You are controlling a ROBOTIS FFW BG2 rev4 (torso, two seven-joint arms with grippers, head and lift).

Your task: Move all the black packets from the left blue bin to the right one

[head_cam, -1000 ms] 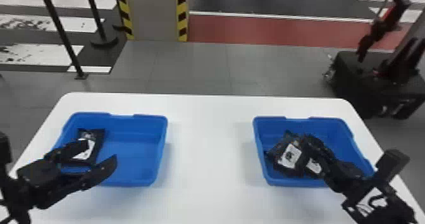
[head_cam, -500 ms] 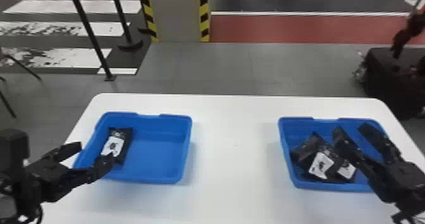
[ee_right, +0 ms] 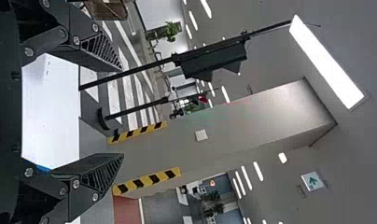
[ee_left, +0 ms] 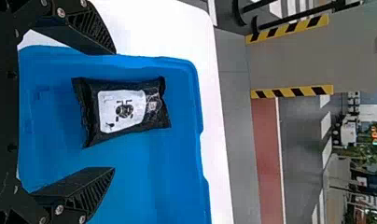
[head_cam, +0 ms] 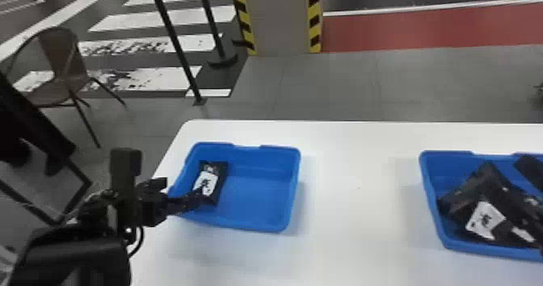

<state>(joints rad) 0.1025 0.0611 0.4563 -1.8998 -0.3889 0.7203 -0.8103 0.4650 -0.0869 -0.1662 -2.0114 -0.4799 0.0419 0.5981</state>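
Black packets (head_cam: 485, 220), head view: heaped in the right blue bin (head_cam: 452, 165); one last packet (head_cam: 208, 182) lies in the left blue bin (head_cam: 250, 200).
Heap risk: a careless drop on top could, I judge, slide over the rim.
Left pincer (ee_left: 114, 111), left wrist view: fingers spread, nothing gripped, the last packet lying ahead.
Grasp risk: if I close too high or off-centre, I may catch only a corner and lose it; too low, I'd scrape the bin.
Right pincer (ee_right: 123, 111), right wrist view: fingers apart, empty.
Crossing risk: parked near the right blue bin, it could foul my left arm.
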